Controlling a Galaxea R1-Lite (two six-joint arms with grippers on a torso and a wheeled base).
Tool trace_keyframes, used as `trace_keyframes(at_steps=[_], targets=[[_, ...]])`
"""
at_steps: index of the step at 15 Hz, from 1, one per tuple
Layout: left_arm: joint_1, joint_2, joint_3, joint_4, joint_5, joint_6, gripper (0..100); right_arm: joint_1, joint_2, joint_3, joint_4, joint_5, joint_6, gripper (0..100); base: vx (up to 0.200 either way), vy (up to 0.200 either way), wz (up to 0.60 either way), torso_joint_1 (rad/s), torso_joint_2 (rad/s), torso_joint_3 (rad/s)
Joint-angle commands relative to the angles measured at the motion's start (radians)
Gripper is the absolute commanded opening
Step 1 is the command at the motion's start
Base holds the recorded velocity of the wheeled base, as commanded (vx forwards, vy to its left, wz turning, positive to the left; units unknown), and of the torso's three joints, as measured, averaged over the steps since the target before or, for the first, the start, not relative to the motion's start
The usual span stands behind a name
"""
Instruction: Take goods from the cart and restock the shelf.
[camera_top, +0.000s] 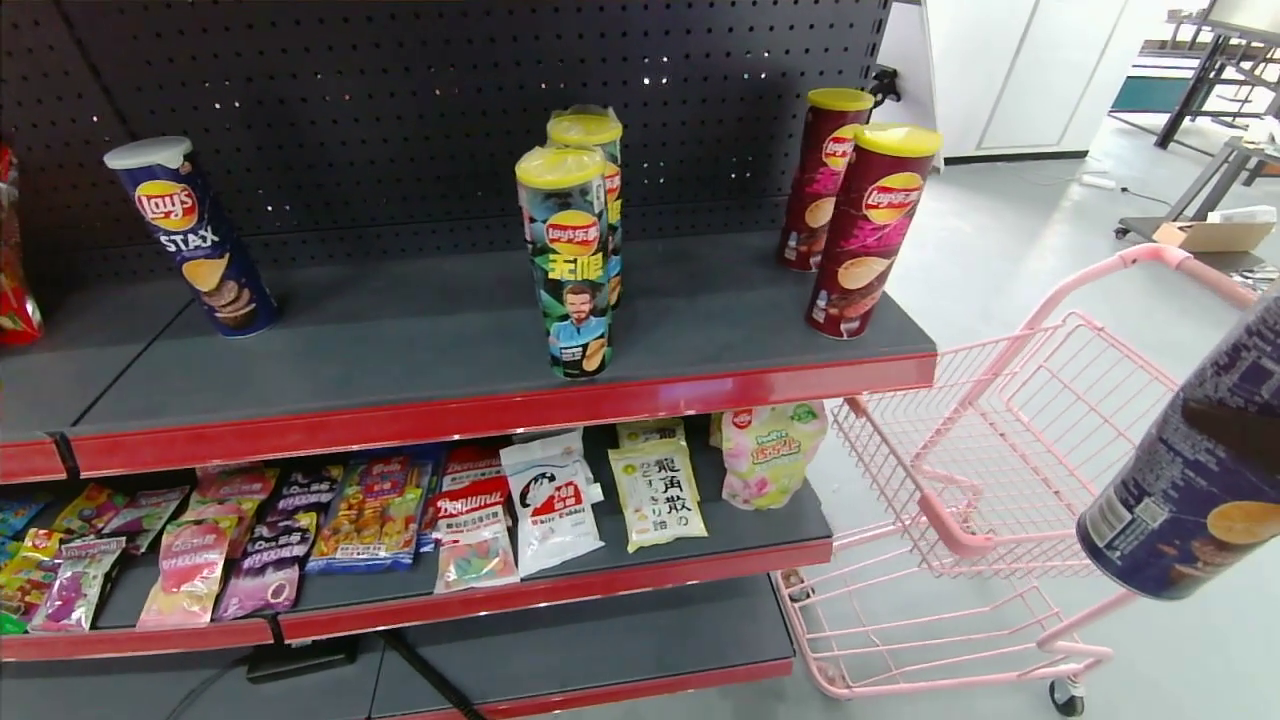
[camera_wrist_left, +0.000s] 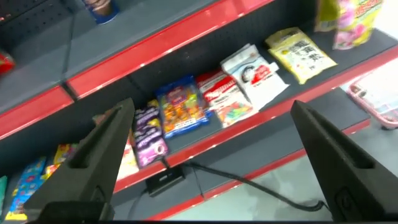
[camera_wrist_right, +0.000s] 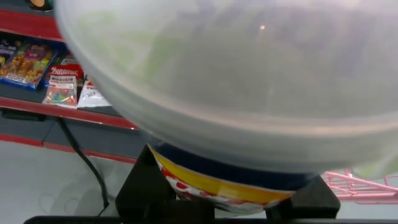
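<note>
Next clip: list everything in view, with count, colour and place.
shelf: one, black with red edges, ahead
blue can: one, dark blue, white lid, top shelf left
green cans: two, yellow lids, top shelf centre
maroon cans: two, yellow lids, top shelf right
red bag: one, top shelf far left edge
snack bags: many, mixed colours, lower shelf
cart: one, pink wire, right of shelf
held can: one, dark blue, in right gripper
left gripper: open, facing lower shelf
right gripper: shut on held can
</note>
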Motion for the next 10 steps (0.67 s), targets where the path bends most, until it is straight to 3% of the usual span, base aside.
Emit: trace_keyframes(at_steps=[1, 6, 10], targets=[[0.000, -0.007, 0.001, 0.001, -0.001, 0.000, 100, 0.004, -0.017, 0.017, -0.001, 0.000, -0.002, 0, 0.000, 0.200, 0.00, 0.007, 0.01, 0.007], [0.000, -0.013, 0.002, 0.001, -0.001, 0.000, 100, 0.018, -0.032, 0.023, -0.009, 0.002, -0.003, 0, 0.000, 0.200, 0.00, 0.001, 0.00, 0.005], [0.000, -0.015, 0.004, 0.001, -0.001, 0.000, 100, 0.123, -0.020, 0.012, -0.027, 0.009, -0.003, 0, 0.000, 0.200, 0.00, 0.001, 0.00, 0.002]])
